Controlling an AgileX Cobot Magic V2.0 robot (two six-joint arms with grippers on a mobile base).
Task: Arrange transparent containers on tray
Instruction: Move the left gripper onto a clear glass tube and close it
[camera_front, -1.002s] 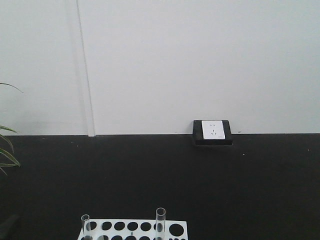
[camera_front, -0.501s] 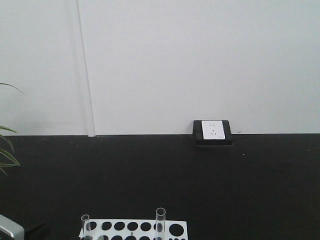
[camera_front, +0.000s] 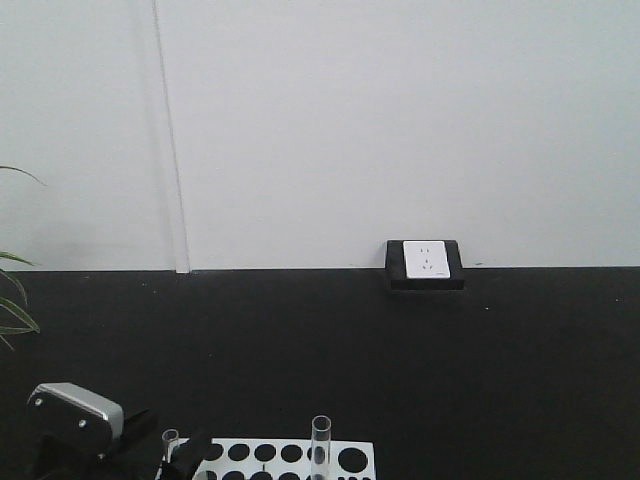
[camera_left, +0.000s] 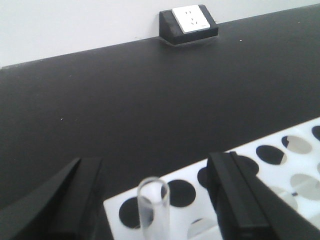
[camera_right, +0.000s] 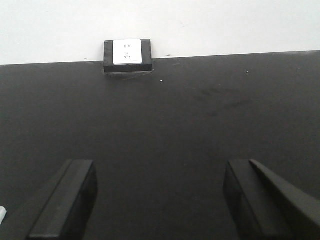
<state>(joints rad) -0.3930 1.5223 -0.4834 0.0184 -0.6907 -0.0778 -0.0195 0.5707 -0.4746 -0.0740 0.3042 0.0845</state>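
Two transparent containers stand upright in a white plate with round holes (camera_front: 277, 444): one at its left end (camera_front: 170, 445), a taller one further right (camera_front: 321, 440). My left gripper (camera_front: 168, 440) is open around the left container. In the left wrist view that container (camera_left: 152, 205) rises between the two black fingers (camera_left: 232, 195) with a gap on each side, over the plate (camera_left: 182, 215). My right gripper (camera_right: 159, 170) is open over bare black tabletop, holding nothing. The tray is the white plate.
A black-framed wall socket (camera_front: 425, 262) sits where the black table meets the white wall, also seen from the wrists (camera_left: 189, 20) (camera_right: 127, 54). Plant leaves (camera_front: 12, 310) reach in at the left edge.
My left gripper has come up into the front view from the bottom left corner and moved right until its fingers straddle the left container. The containers and plate have not moved.
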